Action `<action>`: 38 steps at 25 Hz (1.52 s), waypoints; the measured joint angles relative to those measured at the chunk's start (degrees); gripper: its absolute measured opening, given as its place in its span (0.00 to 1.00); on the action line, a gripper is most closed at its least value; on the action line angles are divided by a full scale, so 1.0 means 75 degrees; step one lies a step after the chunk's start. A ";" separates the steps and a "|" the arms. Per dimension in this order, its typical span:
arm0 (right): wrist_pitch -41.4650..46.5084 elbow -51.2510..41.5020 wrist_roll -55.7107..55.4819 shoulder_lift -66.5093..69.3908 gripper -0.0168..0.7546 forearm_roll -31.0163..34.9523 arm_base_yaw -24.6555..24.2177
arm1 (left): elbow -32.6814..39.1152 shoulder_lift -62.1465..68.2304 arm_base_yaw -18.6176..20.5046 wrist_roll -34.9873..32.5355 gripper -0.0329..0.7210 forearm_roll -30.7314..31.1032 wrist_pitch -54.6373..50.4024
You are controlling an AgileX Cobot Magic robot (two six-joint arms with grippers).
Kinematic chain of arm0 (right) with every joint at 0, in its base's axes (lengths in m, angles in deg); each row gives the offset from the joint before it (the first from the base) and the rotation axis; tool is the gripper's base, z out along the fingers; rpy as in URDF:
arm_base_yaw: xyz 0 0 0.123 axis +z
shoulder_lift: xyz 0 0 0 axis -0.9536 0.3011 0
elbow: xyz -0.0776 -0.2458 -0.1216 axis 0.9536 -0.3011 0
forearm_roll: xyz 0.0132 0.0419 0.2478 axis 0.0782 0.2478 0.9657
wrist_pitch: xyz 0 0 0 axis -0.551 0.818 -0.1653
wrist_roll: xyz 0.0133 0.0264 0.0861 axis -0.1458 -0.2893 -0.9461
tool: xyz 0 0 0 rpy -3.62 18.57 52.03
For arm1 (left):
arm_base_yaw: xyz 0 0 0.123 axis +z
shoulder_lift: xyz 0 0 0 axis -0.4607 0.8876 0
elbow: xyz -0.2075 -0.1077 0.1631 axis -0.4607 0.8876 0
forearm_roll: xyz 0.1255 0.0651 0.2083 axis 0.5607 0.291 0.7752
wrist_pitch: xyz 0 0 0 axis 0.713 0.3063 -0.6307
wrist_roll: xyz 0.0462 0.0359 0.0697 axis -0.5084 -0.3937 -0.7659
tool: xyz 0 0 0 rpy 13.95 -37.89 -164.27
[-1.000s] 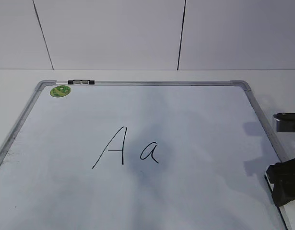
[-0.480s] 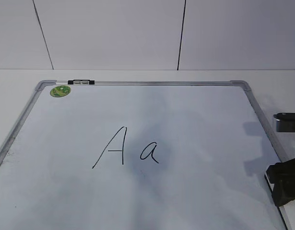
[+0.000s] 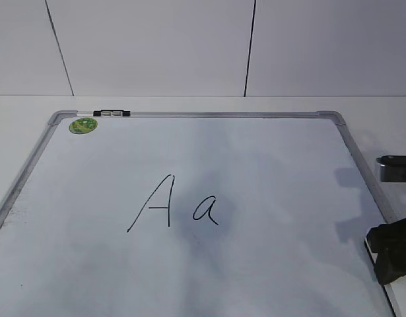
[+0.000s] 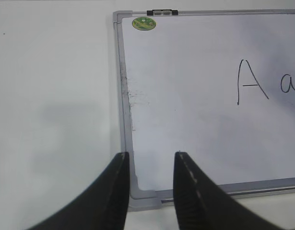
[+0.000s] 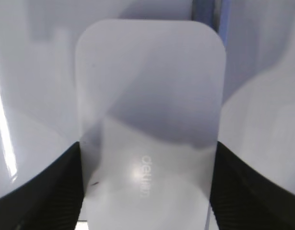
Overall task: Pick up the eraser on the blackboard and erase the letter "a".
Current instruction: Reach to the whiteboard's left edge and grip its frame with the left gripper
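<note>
Now the right gripper (image 5: pixel 146 191) straddles the eraser (image 5: pixel 149 105) at the blackboard's (image 3: pixel 189 277) right edge, fingers flanking its sides; whether they're pressing yet, I can't tell. Letter "a" (image 3: pixel 206 210) waits mid-board, untouched, well away.

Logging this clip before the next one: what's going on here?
The right gripper sits at the blackboard's right edge with its fingers on either side of the white eraser, seemingly gripping it. The letter "a" beside the capital "A" is unerased. The left gripper hovers open over the board's near-left corner.
</note>
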State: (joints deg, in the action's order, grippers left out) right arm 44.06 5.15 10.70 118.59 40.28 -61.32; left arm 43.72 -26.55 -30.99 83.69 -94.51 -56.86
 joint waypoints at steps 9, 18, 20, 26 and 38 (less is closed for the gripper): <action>0.0074 0.0000 0.0000 0.0000 0.76 0.0000 0.0000 | 0.0000 0.0000 0.0000 0.0000 0.36 0.0000 0.0000; 0.0772 0.0408 0.0000 0.0031 0.76 0.0025 0.0000 | 0.0000 0.0000 0.0000 0.0000 0.36 0.0000 0.0000; 0.0895 0.0547 0.0000 0.0031 0.76 0.0039 0.0000 | 0.0000 0.0000 0.0000 0.0000 0.36 0.0000 0.0000; 0.1489 0.0956 0.0000 0.0031 0.76 0.0043 0.0000 | 0.0000 0.0000 0.0000 0.0000 0.36 -0.0203 0.0000; 0.2385 0.1642 0.0000 0.0031 0.76 0.0401 0.0000 | 0.0000 0.0634 0.0000 0.0000 0.36 -0.0236 0.0114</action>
State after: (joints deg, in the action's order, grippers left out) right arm 61.95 17.46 10.70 118.82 43.28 -61.32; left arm 43.72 -21.79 -30.99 83.69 -96.28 -56.00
